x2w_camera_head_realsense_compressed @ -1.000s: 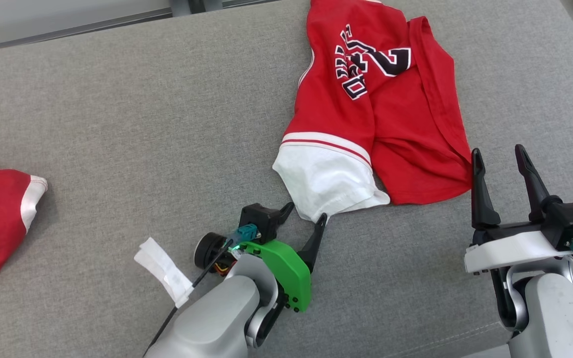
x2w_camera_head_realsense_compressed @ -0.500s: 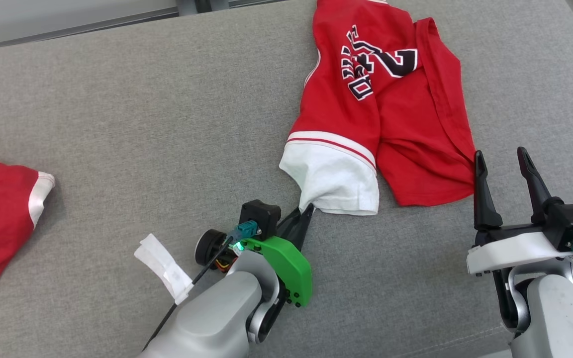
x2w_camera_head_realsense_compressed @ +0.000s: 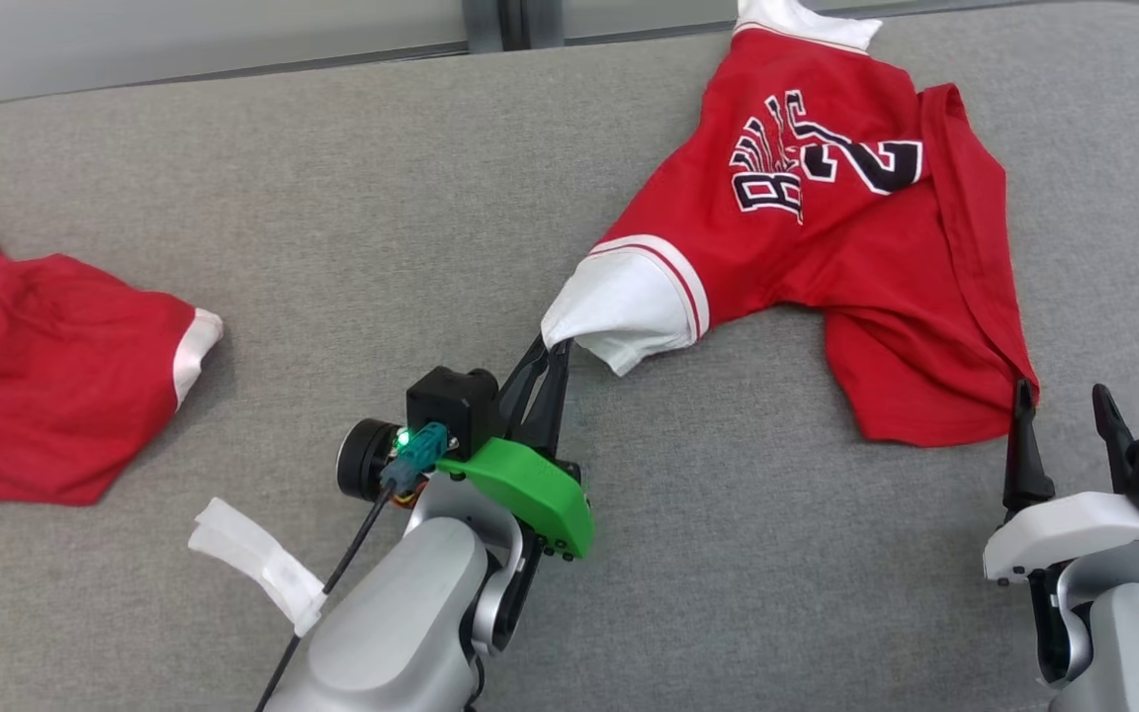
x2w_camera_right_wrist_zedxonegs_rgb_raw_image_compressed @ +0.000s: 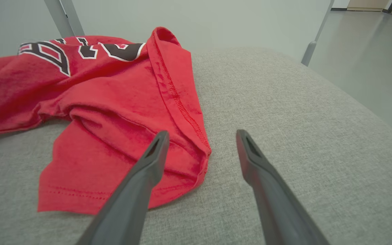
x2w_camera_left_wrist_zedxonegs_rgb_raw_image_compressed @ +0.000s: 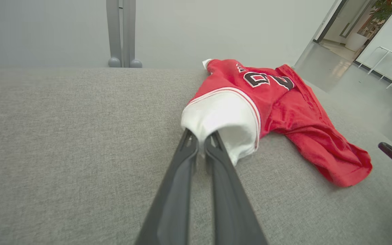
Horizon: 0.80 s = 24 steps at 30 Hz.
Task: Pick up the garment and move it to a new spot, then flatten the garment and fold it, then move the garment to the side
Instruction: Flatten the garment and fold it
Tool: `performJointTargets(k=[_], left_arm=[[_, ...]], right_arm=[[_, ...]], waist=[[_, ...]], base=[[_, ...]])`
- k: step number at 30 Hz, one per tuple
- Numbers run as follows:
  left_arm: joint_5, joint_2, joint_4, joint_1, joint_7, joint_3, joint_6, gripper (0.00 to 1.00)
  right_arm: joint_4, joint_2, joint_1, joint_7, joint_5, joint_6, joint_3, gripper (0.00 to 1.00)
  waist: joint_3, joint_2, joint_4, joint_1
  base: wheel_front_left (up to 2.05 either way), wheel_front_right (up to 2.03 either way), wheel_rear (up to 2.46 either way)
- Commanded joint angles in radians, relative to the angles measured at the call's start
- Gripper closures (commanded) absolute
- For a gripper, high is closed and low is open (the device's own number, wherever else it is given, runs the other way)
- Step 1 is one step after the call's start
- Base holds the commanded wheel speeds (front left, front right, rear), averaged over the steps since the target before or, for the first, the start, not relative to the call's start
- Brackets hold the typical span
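**A:** What does the head view add?

**B:** The whole layout. The red jersey [x2w_camera_head_realsense_compressed: 827, 247] sprawls over the right half of the padded grey surface [x2w_camera_head_realsense_compressed: 332, 198]. A second red garment [x2w_camera_head_realsense_compressed: 45, 386] with a white cuff lies far to the left, well apart from it.

**A:** And the left wrist view?

**B:** The grip, up close. The left claw [x2w_camera_left_wrist_zedxonegs_rgb_raw_image_compressed: 201, 141] has its two dark fingers pinched together on the edge of the white sleeve [x2w_camera_left_wrist_zedxonegs_rgb_raw_image_compressed: 223, 115]. The sleeve bulges into a soft tube, with red and white stripes where it joins the body. At that view's right edge are the other claw's tips, and beyond them a doorway [x2w_camera_left_wrist_zedxonegs_rgb_raw_image_compressed: 352, 23].

**A:** The right wrist view?

**B:** The right claw [x2w_camera_right_wrist_zedxonegs_rgb_raw_image_compressed: 202, 133] stands wide and holds nothing. One finger is at the jersey's lower corner, though I cannot tell if it touches. The other is over bare upholstery. The view shows the doubled hem with its line of stitching, rumpled folds, and black characters outlined in white.

**A:** Textures?

**B:** A thin, smooth knit lying on a coarse woven cover. The fingers are matte and taper to points
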Motion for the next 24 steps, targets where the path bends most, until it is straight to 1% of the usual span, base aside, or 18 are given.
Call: performJointTargets(k=[1,7,12,15,24], left_arm=[[0.020,0.004,-0.008,0.028,0.000,0.013,-0.009,1.00],[0.069,0.002,-0.039,0.083,0.000,0.059,-0.042,1.00],[0.076,0.002,-0.055,0.099,0.000,0.064,-0.051,1.00],[0.078,0.002,-0.060,0.097,-0.001,0.061,-0.056,1.00],[0.068,0.002,-0.056,0.079,-0.001,0.053,-0.063,1.00]], right_arm=[[0.020,-0.002,-0.016,-0.003,-0.007,-0.002,-0.013,0.00],[0.131,-0.003,-0.062,-0.003,0.004,-0.002,-0.071,0.00],[0.216,-0.003,-0.106,-0.003,0.009,-0.002,-0.104,0.00],[0.242,-0.003,-0.127,-0.003,-0.004,-0.002,-0.112,0.00],[0.324,-0.002,-0.184,-0.003,0.006,-0.002,-0.138,0.00]], waist=[[-0.021,0.0000,0.032,0.0000],[-0.021,0.0000,0.049,0.0000],[-0.013,0.0000,0.053,0.0000],[-0.006,0.0000,0.052,0.0000],[0.014,0.0000,0.052,0.0000]], base=[[0.00,0.00,0.00],[0.00,0.00,0.00],[0.00,0.00,0.00],[0.00,0.00,0.00],[0.00,0.00,0.00]])
